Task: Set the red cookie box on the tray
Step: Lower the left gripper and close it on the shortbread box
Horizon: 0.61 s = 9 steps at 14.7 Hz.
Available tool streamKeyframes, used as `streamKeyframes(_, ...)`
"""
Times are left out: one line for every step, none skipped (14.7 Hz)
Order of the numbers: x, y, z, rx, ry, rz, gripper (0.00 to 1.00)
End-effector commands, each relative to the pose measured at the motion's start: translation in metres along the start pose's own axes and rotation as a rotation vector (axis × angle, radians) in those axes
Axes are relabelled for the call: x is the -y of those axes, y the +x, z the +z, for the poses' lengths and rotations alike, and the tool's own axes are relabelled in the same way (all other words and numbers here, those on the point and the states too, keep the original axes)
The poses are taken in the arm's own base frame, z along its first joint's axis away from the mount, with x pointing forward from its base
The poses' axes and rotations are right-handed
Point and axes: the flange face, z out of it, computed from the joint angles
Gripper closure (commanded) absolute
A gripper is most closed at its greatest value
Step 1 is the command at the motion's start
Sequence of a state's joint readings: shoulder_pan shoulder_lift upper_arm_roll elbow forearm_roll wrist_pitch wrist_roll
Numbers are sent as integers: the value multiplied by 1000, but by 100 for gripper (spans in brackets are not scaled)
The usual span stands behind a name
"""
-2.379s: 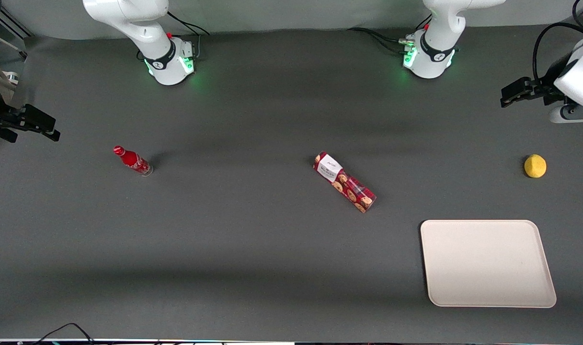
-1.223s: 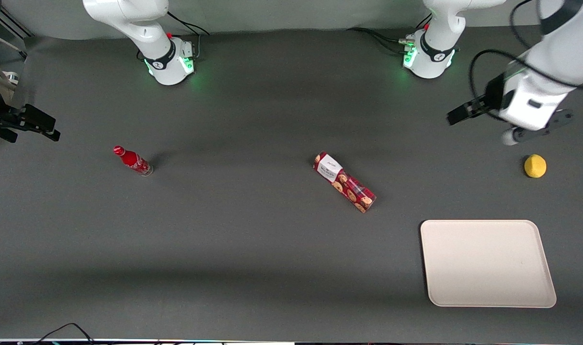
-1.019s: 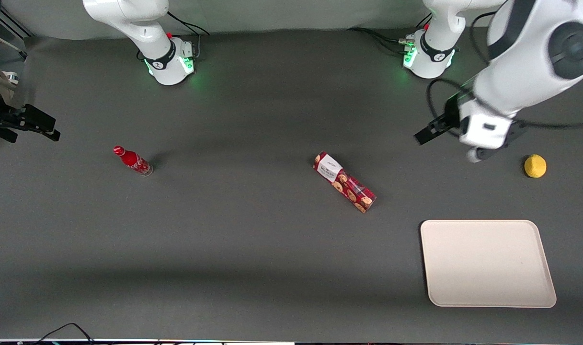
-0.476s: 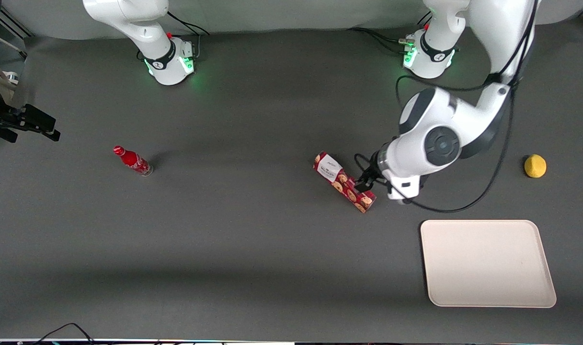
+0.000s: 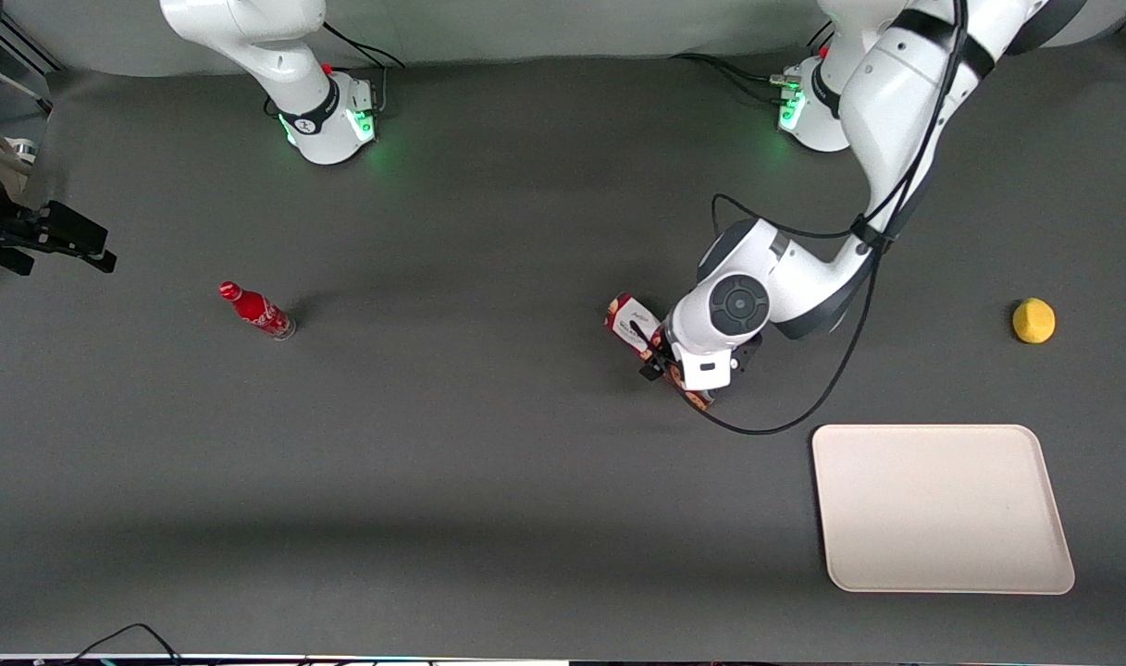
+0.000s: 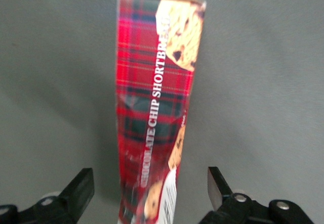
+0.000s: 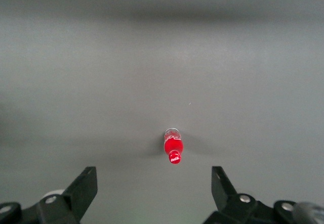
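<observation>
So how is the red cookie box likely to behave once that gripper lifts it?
The red cookie box looks like stiff card, so it should keep its shape. Its flat sides make rolling unlikely. It is long and narrow, so held off-centre it may droop. The open gripper straddles it, and its glossy sheen suggests it could slip.

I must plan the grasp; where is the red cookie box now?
The red cookie box lies mid-table, between the open gripper fingers, farther from the front camera than the tray.
</observation>
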State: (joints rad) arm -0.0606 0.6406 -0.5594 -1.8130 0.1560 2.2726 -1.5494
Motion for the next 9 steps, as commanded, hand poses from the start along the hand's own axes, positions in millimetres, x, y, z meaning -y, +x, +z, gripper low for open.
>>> streamKeyframes(4,-11,31,-38,29,35,99)
streamKeyframes(5,-11,32,-38,28,38,100)
streamKeyframes(4,-11,31,-38,27,36,100)
streamKeyframes(4,-10,30,-40,26,35,100)
streamKeyframes(4,-10,29,-40,23,35,100)
streamKeyframes(3,-8,27,-41,21,34,100)
streamKeyframes(4,-6,25,-43,21,41,100)
streamKeyframes(3,-3,20,-47,22,39,100)
streamKeyframes(3,0,11,-57,12,38,100)
